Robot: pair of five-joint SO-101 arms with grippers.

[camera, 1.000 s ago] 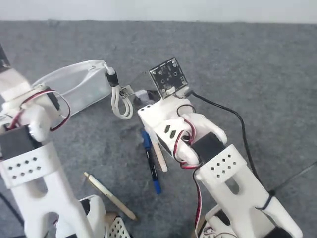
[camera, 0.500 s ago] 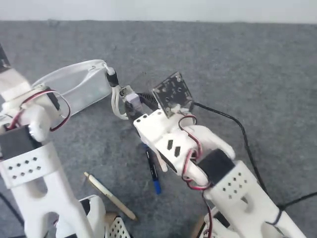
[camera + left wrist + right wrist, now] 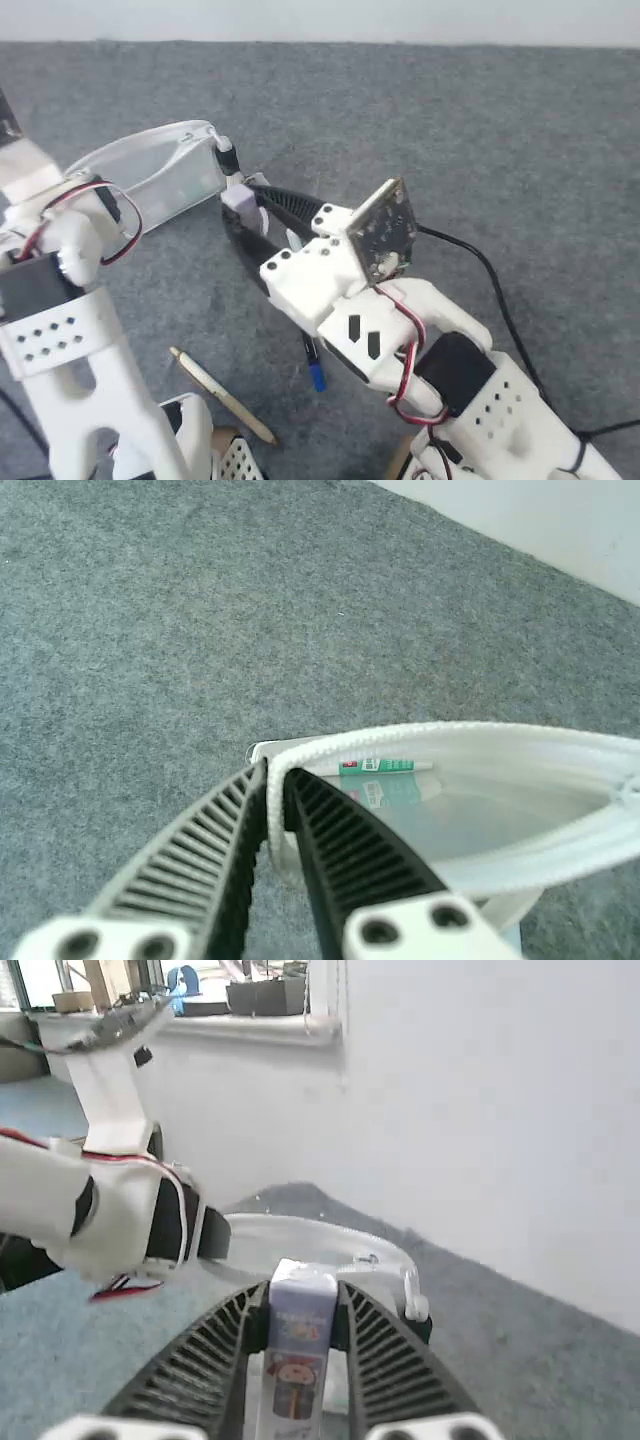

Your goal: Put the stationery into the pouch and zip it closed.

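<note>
Right gripper (image 3: 300, 1298) has lifted the boxy eraser (image 3: 299, 1335) toward clear plastic pouch (image 3: 150, 172).

The left gripper's (image 3: 275, 776) black ribbed fingers (image 3: 352, 852) pinch the white zip edge at one end of the clear pouch (image 3: 470, 825), which holds a green-labelled item (image 3: 376, 767), above the grey worktop (image 3: 150, 630).

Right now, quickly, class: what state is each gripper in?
Left gripper: shut on the pouch rim.
Right gripper: shut on a small box.
</note>
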